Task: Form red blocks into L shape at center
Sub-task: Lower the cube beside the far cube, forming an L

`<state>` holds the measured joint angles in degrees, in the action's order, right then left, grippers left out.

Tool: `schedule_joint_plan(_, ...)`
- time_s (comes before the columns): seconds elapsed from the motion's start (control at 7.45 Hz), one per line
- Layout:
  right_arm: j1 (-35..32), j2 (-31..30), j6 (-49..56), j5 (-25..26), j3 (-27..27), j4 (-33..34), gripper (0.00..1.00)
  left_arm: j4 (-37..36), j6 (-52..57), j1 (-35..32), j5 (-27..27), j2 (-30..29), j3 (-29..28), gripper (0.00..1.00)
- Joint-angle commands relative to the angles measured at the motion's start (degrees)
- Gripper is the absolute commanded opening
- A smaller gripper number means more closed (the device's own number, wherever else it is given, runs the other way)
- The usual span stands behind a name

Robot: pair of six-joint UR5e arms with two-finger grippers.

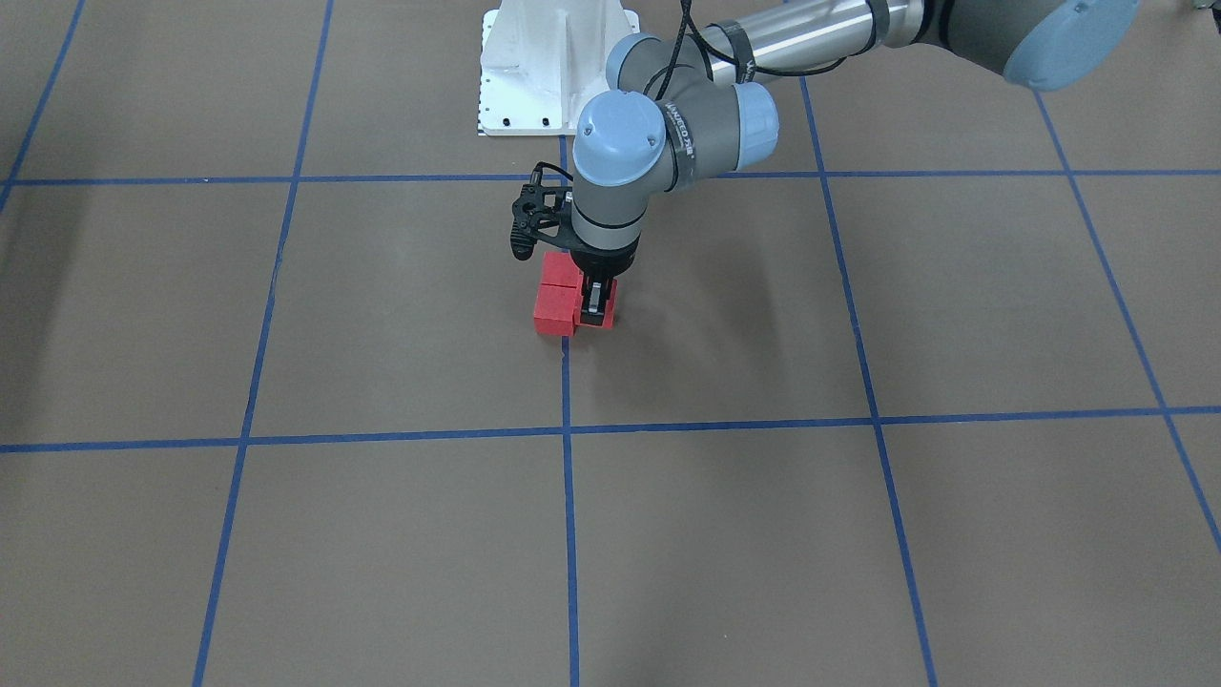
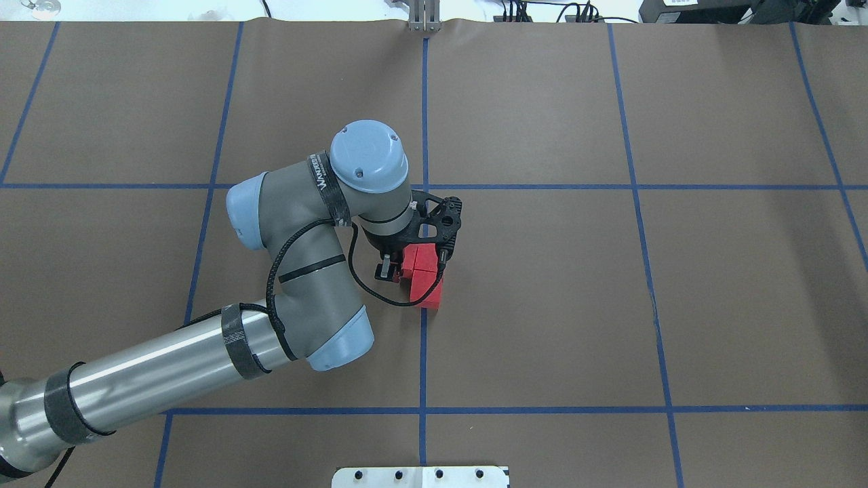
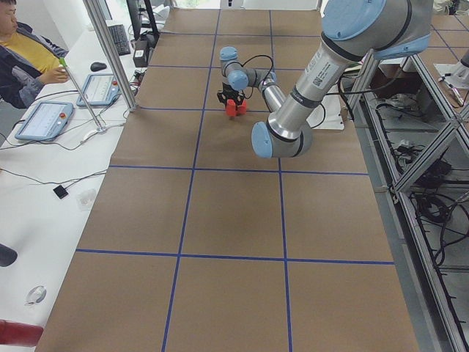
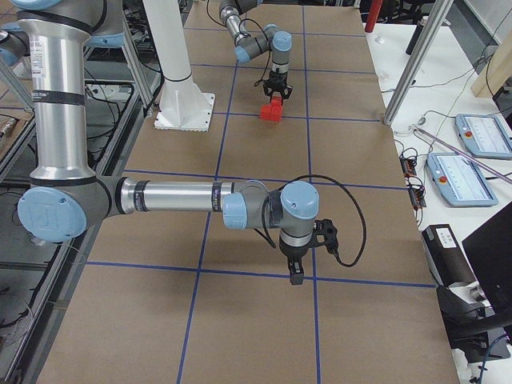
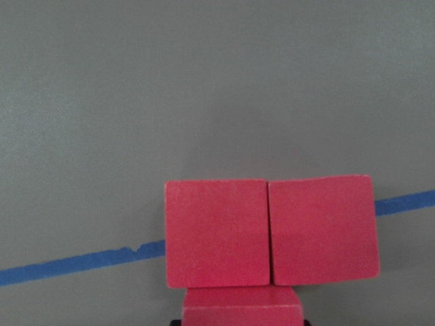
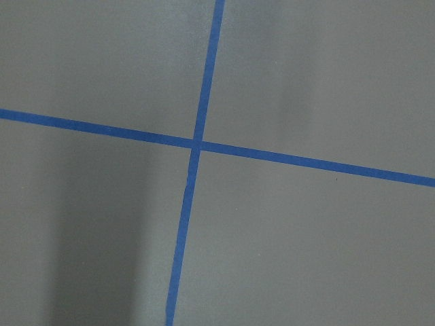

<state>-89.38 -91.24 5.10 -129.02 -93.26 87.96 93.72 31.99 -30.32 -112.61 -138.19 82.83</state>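
Along the blue tape line (image 5: 68, 266) two matte red cubes (image 5: 217, 234) are laid; half-hidden third cube (image 5: 241, 309) is pinched by left gripper (image 1: 597, 307).

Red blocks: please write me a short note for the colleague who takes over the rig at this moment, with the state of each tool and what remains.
Left tool: down at the table, shut on the third block.
Right tool: far from the blocks, above a tape crossing; I cannot tell whether it is open or shut.
Blocks: two red blocks lie side by side, touching, on the middle blue line. The third block touches one of them from the side, slightly offset.
Done: the L looks formed at the center.
Left: open the left tool, lift it straight up, and check that the third block sits flush.
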Motion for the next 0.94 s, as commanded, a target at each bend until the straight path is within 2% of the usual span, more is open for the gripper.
schedule_joint_plan(0.0,0.0,0.0,-0.1,0.0,0.0,-0.1,1.00,0.1,-0.3,0.0,0.0,-0.1,-0.1,0.63)
schedule_joint_plan(0.4,0.0,0.0,-0.1,0.0,0.0,-0.1,1.00,0.1,-0.1,-0.1,0.0,-0.2,-0.2,0.63)
schedule_joint_plan(0.81,0.0,0.1,-0.3,0.0,0.0,-0.1,1.00,0.0,-0.1,-1.0,0.0,-0.2,0.3,0.93)
